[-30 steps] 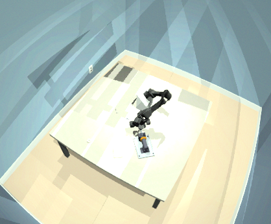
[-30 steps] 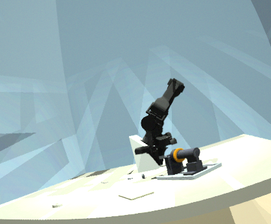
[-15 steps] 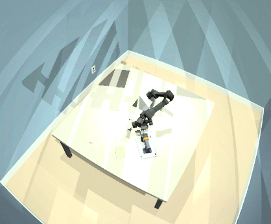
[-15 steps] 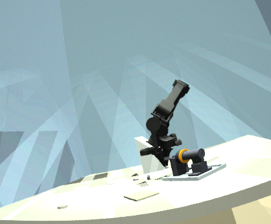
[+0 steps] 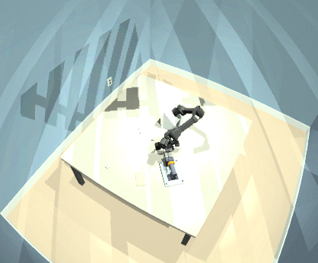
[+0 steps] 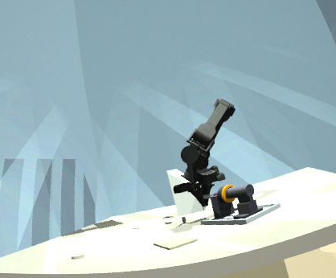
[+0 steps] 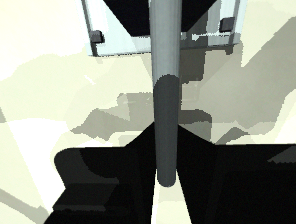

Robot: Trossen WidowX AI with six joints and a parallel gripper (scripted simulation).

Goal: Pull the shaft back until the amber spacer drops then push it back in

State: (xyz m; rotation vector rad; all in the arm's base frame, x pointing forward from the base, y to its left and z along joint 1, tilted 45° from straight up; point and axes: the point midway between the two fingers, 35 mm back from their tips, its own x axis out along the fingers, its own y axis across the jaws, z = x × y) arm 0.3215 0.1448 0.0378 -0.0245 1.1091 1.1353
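Wrist view: your housing block (image 7: 200, 12) is cut off by the top edge; you can't see the amber spacer there. Exterior: your gripper's fingertips (image 6: 204, 201) blur into the dark wrist. Top: small bits near the arm (image 5: 182, 129) are too tiny to identify.

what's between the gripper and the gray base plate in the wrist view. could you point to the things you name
The shaft (image 7: 166, 105) bridges from the gripper (image 7: 162, 125) to the base plate (image 7: 120, 49), seen in the wrist view.
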